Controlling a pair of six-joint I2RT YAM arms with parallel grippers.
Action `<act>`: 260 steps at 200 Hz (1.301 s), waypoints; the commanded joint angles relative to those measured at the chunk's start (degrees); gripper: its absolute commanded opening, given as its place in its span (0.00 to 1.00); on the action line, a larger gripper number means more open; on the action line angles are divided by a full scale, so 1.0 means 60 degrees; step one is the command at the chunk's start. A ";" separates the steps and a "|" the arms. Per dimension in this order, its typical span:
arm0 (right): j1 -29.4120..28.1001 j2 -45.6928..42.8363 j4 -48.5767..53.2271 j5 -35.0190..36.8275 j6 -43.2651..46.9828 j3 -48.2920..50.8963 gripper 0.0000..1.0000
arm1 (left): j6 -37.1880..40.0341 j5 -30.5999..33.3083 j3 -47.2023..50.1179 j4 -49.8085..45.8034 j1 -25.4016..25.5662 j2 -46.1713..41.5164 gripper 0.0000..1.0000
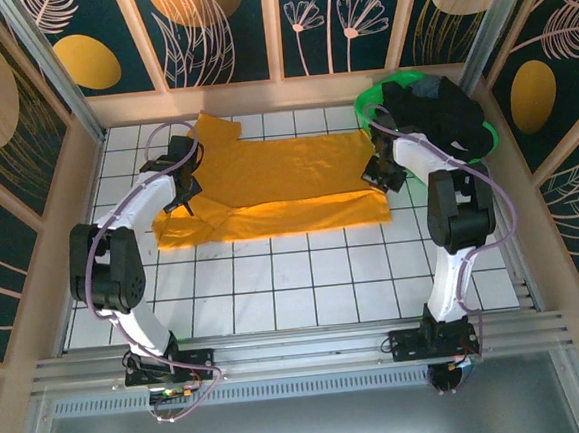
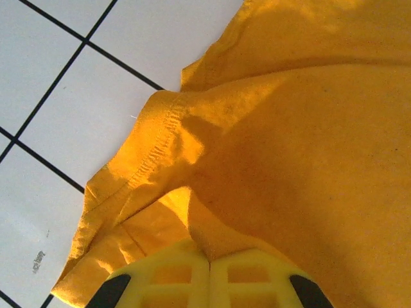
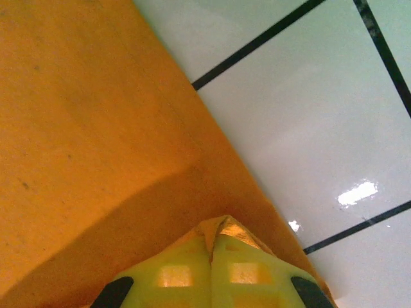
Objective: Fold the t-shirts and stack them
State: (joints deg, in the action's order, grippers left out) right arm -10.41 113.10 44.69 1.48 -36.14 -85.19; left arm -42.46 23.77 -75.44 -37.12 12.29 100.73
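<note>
A mustard-orange t-shirt (image 1: 287, 182) lies spread across the back half of the tiled table, its near part folded into a band along the front edge. My left gripper (image 1: 180, 200) is shut on the shirt's left side near a sleeve (image 2: 154, 160); its yellow fingers (image 2: 173, 276) pinch a ridge of cloth. At the shirt's right edge my right gripper (image 1: 379, 176) is shut on a pinch of the cloth (image 3: 96, 128), which pokes up between the yellow fingers (image 3: 247, 273). Dark t-shirts (image 1: 442, 114) are heaped in the green basket (image 1: 375, 97).
The basket stands in the back right corner, close behind my right arm. White tiles (image 1: 294, 276) stretch from the shirt's front edge to the arm bases. Wooden walls (image 1: 94, 152) enclose the table on the left, back and right.
</note>
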 commanded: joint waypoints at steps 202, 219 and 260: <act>-0.0593 -0.0839 -0.1405 -0.0322 0.0799 0.3270 0.24 | -0.1753 -0.3247 0.3826 0.1631 -0.2502 -0.0028 0.25; -0.0666 -0.1201 -0.1072 -0.0269 0.0672 0.3852 0.25 | -0.1746 -0.2899 0.4491 0.1378 -0.2683 -0.0810 0.25; -0.1069 -0.2494 -0.0490 -0.0573 0.0435 0.5542 0.26 | -0.1814 -0.2575 0.5684 0.0873 -0.2897 -0.2329 0.26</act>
State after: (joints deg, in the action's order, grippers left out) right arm -15.66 100.22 33.21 -1.21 -32.12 -58.74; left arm -51.92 4.16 -45.34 -25.10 -3.84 89.47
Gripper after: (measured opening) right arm 0.253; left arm 0.257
